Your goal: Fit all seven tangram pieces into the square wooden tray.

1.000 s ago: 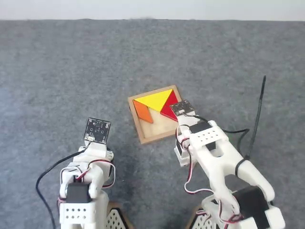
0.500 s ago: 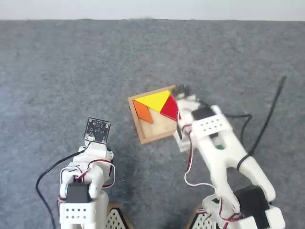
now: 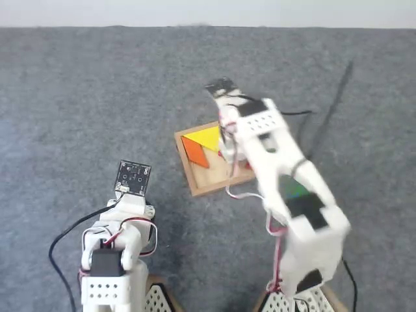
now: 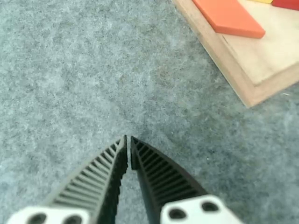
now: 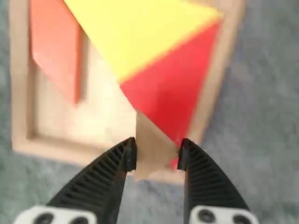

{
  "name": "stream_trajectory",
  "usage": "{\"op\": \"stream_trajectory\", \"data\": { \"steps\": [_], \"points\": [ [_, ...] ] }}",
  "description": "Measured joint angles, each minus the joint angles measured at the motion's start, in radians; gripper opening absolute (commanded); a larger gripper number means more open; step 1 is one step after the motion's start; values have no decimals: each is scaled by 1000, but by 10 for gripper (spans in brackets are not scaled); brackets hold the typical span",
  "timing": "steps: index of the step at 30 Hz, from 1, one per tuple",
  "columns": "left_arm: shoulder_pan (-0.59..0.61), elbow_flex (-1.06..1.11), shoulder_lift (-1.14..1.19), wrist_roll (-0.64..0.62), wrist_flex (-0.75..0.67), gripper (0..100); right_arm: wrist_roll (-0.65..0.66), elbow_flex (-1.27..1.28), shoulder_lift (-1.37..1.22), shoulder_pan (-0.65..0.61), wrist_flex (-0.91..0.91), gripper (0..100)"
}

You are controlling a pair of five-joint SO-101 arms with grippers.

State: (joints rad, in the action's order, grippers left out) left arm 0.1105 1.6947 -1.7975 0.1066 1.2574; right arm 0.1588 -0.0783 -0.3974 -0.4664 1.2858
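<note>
Right wrist view has my right gripper [image 5: 156, 151] clamped on a tan piece [image 5: 154, 133], hanging over the tray [image 5: 19, 93] at the red triangle's [image 5: 163, 93] tip; bare tray floor lies beside it, toward the orange piece [image 5: 53, 51]; my left gripper [image 4: 128, 138], jaws together, sits farther off over the desk [image 4: 60, 70].

Right arm [image 3: 263, 140] overhangs the wooden tray's [image 3: 184, 166] right half, tan piece [image 5: 154, 140] pinched in the right gripper [image 5: 156, 148] — overhead access blocked there. Left gripper [image 4: 128, 139] side: open grey carpet [image 4: 70, 70] — nothing up to the tray rim.

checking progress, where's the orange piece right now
In the high view the orange piece lies inside the wooden tray, at its left edge, beside the yellow triangle.
</note>
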Motion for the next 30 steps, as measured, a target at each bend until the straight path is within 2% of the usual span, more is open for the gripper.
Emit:
{"op": "stream_trajectory", "data": {
  "steps": [5, 11, 21, 26, 28, 30],
  "points": [
    [0, 0, 0, 0, 0, 13, 0, -272, -196, -61, 87, 132],
    [0, 0, 0, 0, 0, 13, 0, -476, -308, -64, 158, 132],
    [0, 0, 0, 0, 0, 13, 0, -503, -339, -155, 252, 136],
    [0, 0, 0, 0, 0, 13, 0, -503, -339, -158, 262, 139],
    [0, 0, 0, 0, 0, 13, 0, -503, -339, -158, 262, 162],
    [0, 0, 0, 0, 0, 13, 0, -503, -339, -158, 262, 226]
  ]
}}
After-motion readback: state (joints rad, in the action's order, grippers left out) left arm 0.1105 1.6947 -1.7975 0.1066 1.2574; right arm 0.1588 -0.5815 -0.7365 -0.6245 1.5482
